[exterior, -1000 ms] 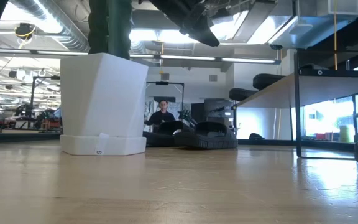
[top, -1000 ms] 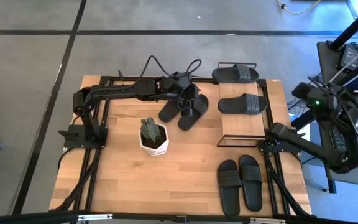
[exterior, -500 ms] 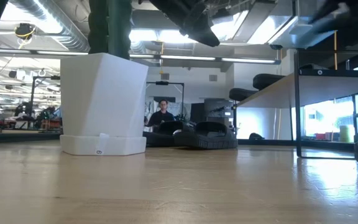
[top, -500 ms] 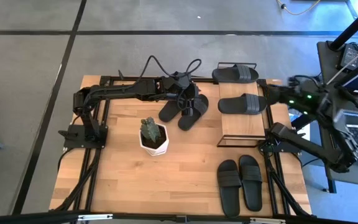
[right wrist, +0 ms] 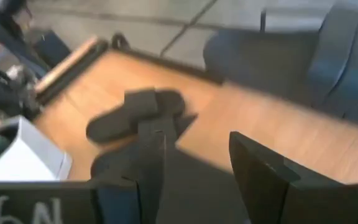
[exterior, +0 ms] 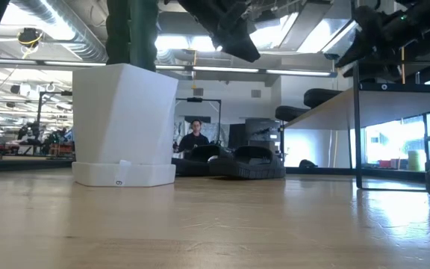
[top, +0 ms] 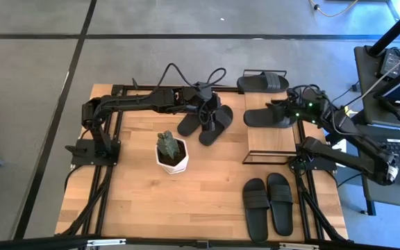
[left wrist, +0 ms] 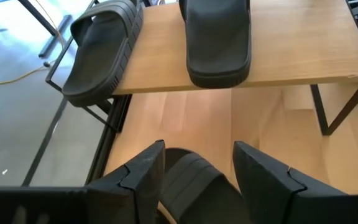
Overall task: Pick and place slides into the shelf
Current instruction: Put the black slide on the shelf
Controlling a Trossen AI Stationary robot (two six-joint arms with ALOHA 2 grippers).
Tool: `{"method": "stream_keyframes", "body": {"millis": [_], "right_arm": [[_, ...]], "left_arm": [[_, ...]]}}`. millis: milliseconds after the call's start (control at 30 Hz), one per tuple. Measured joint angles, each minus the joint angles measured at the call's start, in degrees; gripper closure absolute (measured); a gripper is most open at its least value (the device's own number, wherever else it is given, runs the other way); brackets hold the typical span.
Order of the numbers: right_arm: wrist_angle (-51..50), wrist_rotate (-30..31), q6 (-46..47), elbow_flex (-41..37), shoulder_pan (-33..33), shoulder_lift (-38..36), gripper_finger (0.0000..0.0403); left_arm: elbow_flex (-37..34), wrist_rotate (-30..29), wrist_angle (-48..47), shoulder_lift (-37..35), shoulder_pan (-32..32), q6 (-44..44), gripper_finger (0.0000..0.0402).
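1. From the high view, take the shelf (top: 270, 136) as your landmark. Two slides sit on its board: one slide at the far end (top: 263, 82) and a second slide (top: 269, 116) nearer the middle, both lying with their long axes across the board. Two loose slides (top: 205, 123) lie on the table just left of the shelf, angled diagonally, and a pair (top: 268, 203) lies on the table in front of the shelf, long axes running front to back. Your left gripper (top: 210, 110) hovers over the loose pair; your right gripper (top: 281, 110) is above the middle slide on the shelf.

2. The low view shows the loose slides (exterior: 237, 163) flat on the table, left of the shelf leg (exterior: 357, 123), with both arms overhead.

3. In the left wrist view, your fingers (left wrist: 143, 176) stand well apart and empty, straddling a strap (left wrist: 194, 180) just below, with the shelf beyond.

4. In the right wrist view, your fingers (right wrist: 260, 176) are parted with nothing between them; the picture is smeared.

5. Judging by looks, these sandals are light, matte and somewhat flexible. Grip across the wide strap, or pinch one sole edge, and expect the toe to droop.
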Motion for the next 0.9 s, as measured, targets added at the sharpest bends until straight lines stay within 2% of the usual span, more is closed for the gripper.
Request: {"method": "stream_keyframes", "body": {"millis": [267, 400, 500, 667, 900], "right_arm": [[-8.88, -2.42, 2.12, 0.80, 6.77, 0.23, 0.0226], [-8.88, -0.03, 0.36, 4.71, 8.77, 0.19, 0.0226], [-10.14, -0.66, 0.62, 8.76, 9.42, 0.17, 0.0226], [-24.20, -9.61, 3.05, 16.75, 11.55, 2.43, 0.0226], [-42.85, -10.43, 8.21, 24.58, 16.02, 6.98, 0.0226]], "left_arm": [[0.00, 0.00, 0.04, 0.00, 0.00, -0.22, 0.0220], [0.00, 0.00, 0.07, 0.00, -0.02, -0.22, 0.0220], [0.00, 0.00, 0.06, 0.00, 0.00, -0.29, 0.0220], [0.00, 0.00, 0.07, 0.00, -0.02, -0.34, 0.0220], [0.00, 0.00, 0.06, 0.00, -0.02, -0.40, 0.0220]]}}
